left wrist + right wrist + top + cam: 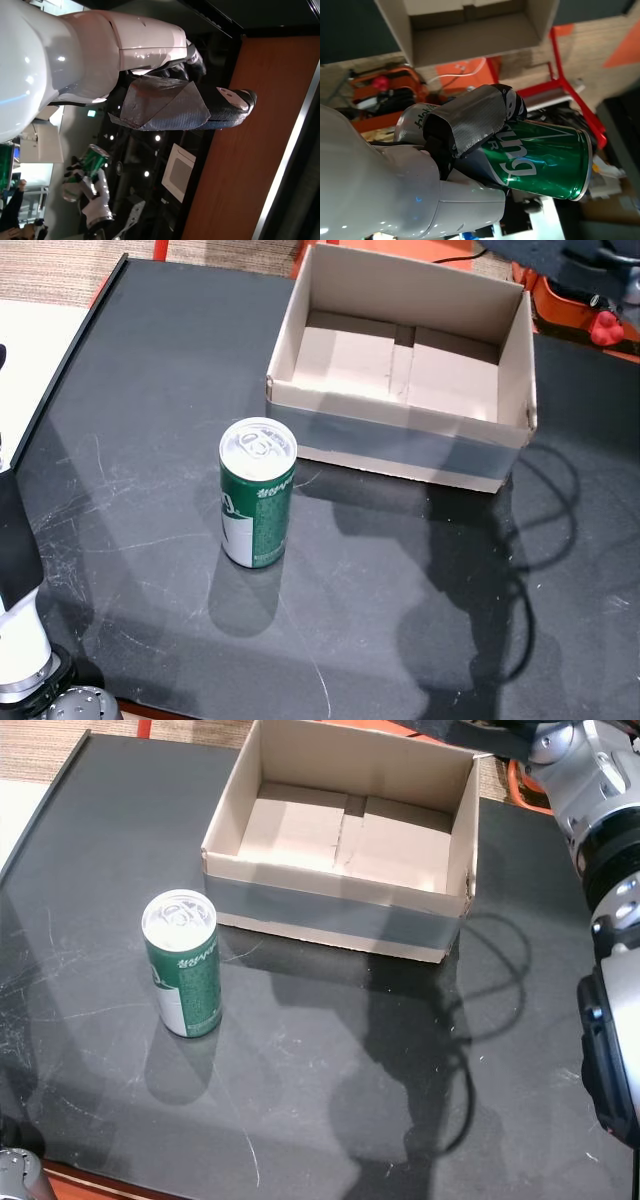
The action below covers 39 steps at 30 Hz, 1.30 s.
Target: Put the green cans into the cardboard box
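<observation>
**Inspector A:** State of the right hand?

**Inspector B:** In the right wrist view, the right hand (470, 135) is wrapped around a green aluminium drinks can with white lettering (545, 160). A finger padded with grey tape (470, 122) presses across the can's side. The can lies tilted in the hand, its rim end pointing away from the palm. In a head view the right arm (600, 870) shows, at the frame's edge beyond the box's far corner.

**Inspector A:** The box relative to that hand?

**Inspector B:** The open brown cardboard box with a grey tape band (470, 35) sits past the held can in that view, interior empty (flaps visible on the floor). It is apart from the hand.

**Inspector A:** Left hand?

**Inspector B:** The left hand (165, 105) holds nothing. One dark finger (232, 102) extends straight; whether the others are spread, I cannot tell.

**Inspector A:** Any other cans?

**Inspector B:** A second green-and-white can with a silver top (258, 493) stands upright on the scratched black tabletop (400, 620), near the box's front wall (400, 445) but not touching, well apart from both hands.
</observation>
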Each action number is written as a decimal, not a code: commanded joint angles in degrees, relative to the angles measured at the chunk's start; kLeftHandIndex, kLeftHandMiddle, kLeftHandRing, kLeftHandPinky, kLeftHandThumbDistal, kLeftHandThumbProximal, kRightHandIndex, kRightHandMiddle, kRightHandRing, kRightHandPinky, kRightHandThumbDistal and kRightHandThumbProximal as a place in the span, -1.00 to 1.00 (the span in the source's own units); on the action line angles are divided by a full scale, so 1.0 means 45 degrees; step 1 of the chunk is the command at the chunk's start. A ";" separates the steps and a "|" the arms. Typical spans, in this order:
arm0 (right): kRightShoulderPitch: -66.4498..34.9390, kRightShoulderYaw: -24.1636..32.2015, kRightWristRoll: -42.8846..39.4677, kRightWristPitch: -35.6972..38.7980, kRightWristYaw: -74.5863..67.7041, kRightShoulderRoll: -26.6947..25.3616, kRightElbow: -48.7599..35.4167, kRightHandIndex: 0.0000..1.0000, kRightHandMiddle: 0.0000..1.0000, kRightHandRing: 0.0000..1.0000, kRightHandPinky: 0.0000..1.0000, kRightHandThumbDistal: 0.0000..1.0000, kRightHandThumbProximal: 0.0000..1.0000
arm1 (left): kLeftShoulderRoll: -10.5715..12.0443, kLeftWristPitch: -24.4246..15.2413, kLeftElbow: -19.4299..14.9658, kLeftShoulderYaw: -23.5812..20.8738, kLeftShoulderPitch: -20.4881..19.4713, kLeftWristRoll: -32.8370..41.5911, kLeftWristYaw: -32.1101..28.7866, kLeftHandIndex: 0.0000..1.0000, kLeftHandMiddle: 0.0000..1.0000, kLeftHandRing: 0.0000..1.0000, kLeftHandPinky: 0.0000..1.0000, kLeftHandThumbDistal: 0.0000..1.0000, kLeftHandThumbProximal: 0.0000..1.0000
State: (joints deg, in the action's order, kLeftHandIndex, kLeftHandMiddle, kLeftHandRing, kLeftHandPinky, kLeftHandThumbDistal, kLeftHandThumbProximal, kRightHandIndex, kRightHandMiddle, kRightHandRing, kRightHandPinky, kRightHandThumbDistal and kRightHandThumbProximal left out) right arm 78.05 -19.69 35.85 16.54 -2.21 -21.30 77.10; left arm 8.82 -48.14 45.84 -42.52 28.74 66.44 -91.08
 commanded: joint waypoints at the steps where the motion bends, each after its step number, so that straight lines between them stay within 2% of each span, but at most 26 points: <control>1: 0.0295 -0.0558 0.0430 -0.0120 0.0628 0.0185 0.0120 -0.59 -0.36 -0.31 -0.48 0.12 -0.26 | 0.0998 0.0098 -0.0196 -0.0041 -0.0160 -0.0113 0.0158 0.81 0.86 0.83 0.85 0.35 0.69; 2: 0.0345 -0.0793 0.0591 -0.0247 0.1107 0.0283 0.0172 -0.55 -0.32 -0.28 -0.46 0.14 -0.25 | 0.1036 0.0074 -0.0248 0.0009 -0.0180 -0.0139 0.0248 0.80 0.85 0.82 0.84 0.33 0.67; 4: 0.0428 -0.1283 0.0942 -0.0482 0.1955 0.0477 0.0237 -0.20 0.03 -0.04 -0.41 0.28 -0.21 | 0.1130 0.0038 -0.0396 0.0085 -0.0223 -0.0128 0.0310 0.81 0.86 0.83 0.84 0.34 0.67; 5: 0.0434 -0.1443 0.1043 -0.0517 0.2203 0.0547 0.0242 -0.15 0.04 -0.09 -0.39 0.32 -0.23 | 0.1174 -0.0022 -0.0454 0.0095 -0.0225 -0.0095 0.0267 0.81 0.87 0.85 0.85 0.34 0.71; 6: 0.0424 -0.1581 0.1144 -0.0531 0.2345 0.0619 0.0237 -0.16 -0.04 -0.14 -0.38 0.36 -0.25 | 0.1199 -0.0084 -0.0487 0.0101 -0.0221 -0.0073 0.0222 0.81 0.87 0.86 0.86 0.38 0.73; 7: 0.0384 -0.1649 0.1175 -0.0545 0.2416 0.0713 0.0232 -0.30 -0.20 -0.25 -0.42 0.36 -0.29 | 0.1232 -0.0202 -0.0512 0.0088 -0.0208 -0.0048 0.0156 0.80 0.88 0.88 0.88 0.36 0.78; 8: 0.0335 -0.1667 0.1161 -0.0548 0.2486 0.0798 0.0229 -0.38 -0.26 -0.28 -0.38 0.34 -0.31 | 0.1228 -0.0170 -0.0511 0.0093 -0.0192 0.0006 0.0034 0.81 0.89 0.90 0.89 0.39 0.78; 9: 0.0274 -0.1695 0.1166 -0.0543 0.2516 0.0876 0.0233 -0.44 -0.33 -0.36 -0.45 0.34 -0.31 | 0.1252 -0.0215 -0.0520 0.0083 -0.0170 0.0049 -0.0053 0.80 0.89 0.90 0.89 0.37 0.79; 13: 0.0016 -0.1690 0.1091 -0.0362 0.2789 0.1065 0.0262 -0.65 -0.50 -0.49 -0.62 0.34 -0.36 | 0.1291 0.0075 -0.0654 0.0208 -0.0234 0.0035 0.0118 0.81 0.87 0.87 0.85 0.42 0.71; 17: -0.0170 -0.1564 0.0945 -0.0398 0.3107 0.1166 0.0305 -0.58 -0.43 -0.48 -0.67 0.42 -0.35 | 0.1413 0.0207 -0.0901 0.0186 -0.0290 0.0172 0.0157 0.79 0.85 0.85 0.85 0.36 0.71; 19: -0.0153 -0.1590 0.0977 -0.0444 0.3142 0.1150 0.0309 -0.54 -0.39 -0.44 -0.67 0.47 -0.30 | 0.1484 0.0191 -0.1003 0.0174 -0.0313 0.0211 0.0213 0.78 0.83 0.84 0.85 0.48 0.72; 21: -0.0070 -0.1536 0.0923 -0.0554 0.3329 0.1149 0.0310 -0.52 -0.36 -0.42 -0.68 0.42 -0.33 | 0.1500 0.0186 -0.1038 0.0183 -0.0310 0.0239 0.0191 0.79 0.84 0.84 0.87 0.50 0.74; 24: 0.0035 -0.1517 0.0918 -0.0621 0.3494 0.1128 0.0288 -0.49 -0.24 -0.31 -0.69 0.42 -0.34 | 0.1496 0.0208 -0.1065 0.0215 -0.0286 0.0242 0.0199 0.80 0.84 0.85 0.88 0.47 0.74; 28: 0.0046 -0.1623 0.1051 -0.0541 0.3336 0.1049 0.0270 -0.40 -0.11 -0.15 -0.59 0.40 -0.28 | 0.1504 0.0188 -0.1074 0.0273 -0.0331 0.0159 0.0384 0.76 0.82 0.84 0.86 0.48 0.70; 32: -0.0022 -0.1491 0.0930 -0.0539 0.3277 0.0972 0.0272 -0.35 -0.07 -0.11 -0.59 0.36 -0.36 | 0.1455 0.0144 -0.1048 0.0224 -0.0304 0.0252 0.0197 0.76 0.82 0.84 0.87 0.32 0.70; 35: -0.0074 -0.1310 0.0782 -0.0699 0.3347 0.0877 0.0296 -0.46 -0.17 -0.19 -0.63 0.34 -0.44 | 0.1498 -0.0036 -0.1088 0.0199 -0.0326 0.0223 0.0188 0.74 0.82 0.85 0.86 0.40 0.69; 36: -0.0088 -0.1304 0.0798 -0.0741 0.3301 0.0827 0.0298 -0.48 -0.17 -0.18 -0.58 0.40 -0.41 | 0.1507 -0.0100 -0.1111 0.0196 -0.0340 0.0203 0.0204 0.73 0.82 0.85 0.87 0.41 0.70; 37: -0.0106 -0.1348 0.0870 -0.0738 0.3175 0.0744 0.0291 -0.44 -0.14 -0.13 -0.41 0.40 -0.31 | 0.1511 -0.0136 -0.1126 0.0196 -0.0346 0.0195 0.0220 0.73 0.81 0.85 0.88 0.45 0.72; 38: -0.0125 -0.1368 0.0909 -0.0715 0.3079 0.0662 0.0284 -0.26 0.06 0.08 -0.20 0.42 -0.23 | 0.1505 -0.0152 -0.1135 0.0210 -0.0364 0.0173 0.0239 0.72 0.81 0.85 0.88 0.46 0.72; 39: -0.0140 -0.1295 0.0837 -0.0706 0.3123 0.0592 0.0282 0.00 0.19 0.16 0.03 0.49 -0.17 | 0.1463 -0.0100 -0.1103 0.0224 -0.0373 0.0168 0.0207 0.75 0.83 0.86 0.89 0.49 0.72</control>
State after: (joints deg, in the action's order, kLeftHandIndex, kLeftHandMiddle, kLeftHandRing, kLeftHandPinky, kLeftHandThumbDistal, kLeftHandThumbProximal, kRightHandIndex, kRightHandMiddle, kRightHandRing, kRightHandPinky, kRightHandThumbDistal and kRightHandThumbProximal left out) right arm 78.02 -26.11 40.51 13.53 12.35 -17.19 78.07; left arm 9.99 -48.08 41.30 -40.84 28.74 67.28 -89.90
